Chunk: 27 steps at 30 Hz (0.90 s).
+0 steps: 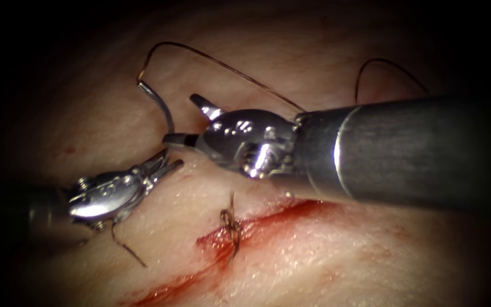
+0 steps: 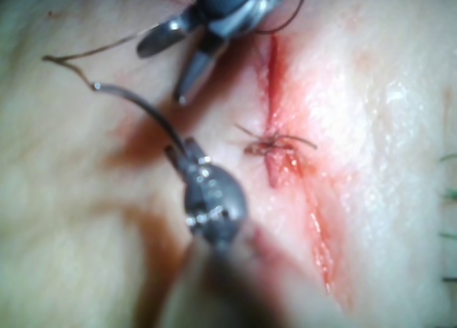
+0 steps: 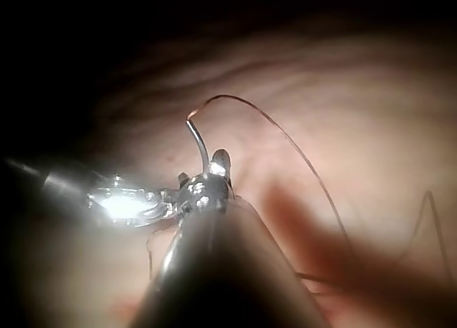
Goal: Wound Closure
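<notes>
tissue (image 1: 336, 267) carries a red cut (image 1: 268, 224) that runs slantwise, with red fluid (image 1: 177, 284) along it and a tied knot (image 1: 231, 223) with short thread ends sitting on the cut. both tools are above the cut in the endoscope view, raised off the surface. the right arm's end effector (image 1: 191, 122) comes in from the right on a thick shaft; its two jaws stand spread apart, one tipped up and one pointing left, and they grasp nothing, though the lower jaw's tip lies just beside the needle's curve. the needle (image 1: 157, 105) stands free of the tissue, arching up from the left arm's end effector (image 1: 165, 164), whose jaws are clenched on it near one end of its curve; the needle's other end, where the thread (image 1: 223, 67) joins, is uppermost. from that end the thread loops over and runs right, passing behind the right tool's shaft. the left wrist view shows the same grip: needle (image 2: 139, 106) rising out of the left tool's tip (image 2: 180, 153), with the right tool's spread jaws (image 2: 182, 60) close above and the knot (image 2: 275, 143) on the cut. a short loose thread end (image 1: 129, 247) lies on the tissue below the left tool.
</notes>
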Each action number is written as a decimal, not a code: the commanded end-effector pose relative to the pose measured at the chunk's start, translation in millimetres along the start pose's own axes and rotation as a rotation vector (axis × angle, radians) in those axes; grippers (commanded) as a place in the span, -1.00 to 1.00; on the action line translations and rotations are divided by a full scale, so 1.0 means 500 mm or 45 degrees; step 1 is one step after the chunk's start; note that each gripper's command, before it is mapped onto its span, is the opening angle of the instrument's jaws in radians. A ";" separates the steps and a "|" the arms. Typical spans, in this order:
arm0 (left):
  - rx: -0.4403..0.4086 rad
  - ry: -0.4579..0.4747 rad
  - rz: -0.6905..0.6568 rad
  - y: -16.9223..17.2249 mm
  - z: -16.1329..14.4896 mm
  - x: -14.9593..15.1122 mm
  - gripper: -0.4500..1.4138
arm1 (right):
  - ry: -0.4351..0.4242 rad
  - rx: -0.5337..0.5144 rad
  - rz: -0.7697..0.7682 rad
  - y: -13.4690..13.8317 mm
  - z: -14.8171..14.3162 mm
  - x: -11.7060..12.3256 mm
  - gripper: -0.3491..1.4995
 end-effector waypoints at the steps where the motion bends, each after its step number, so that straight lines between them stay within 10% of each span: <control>1: 0.008 0.005 0.010 0.0011 0.0008 -0.0010 -0.41 | 0.001 -0.013 0.006 -0.0019 0.0023 0.0001 0.94; 27: 0.057 0.043 0.069 0.0023 0.0001 0.0007 -0.32 | 0.007 -0.062 -0.013 -0.0066 0.0096 0.0003 0.80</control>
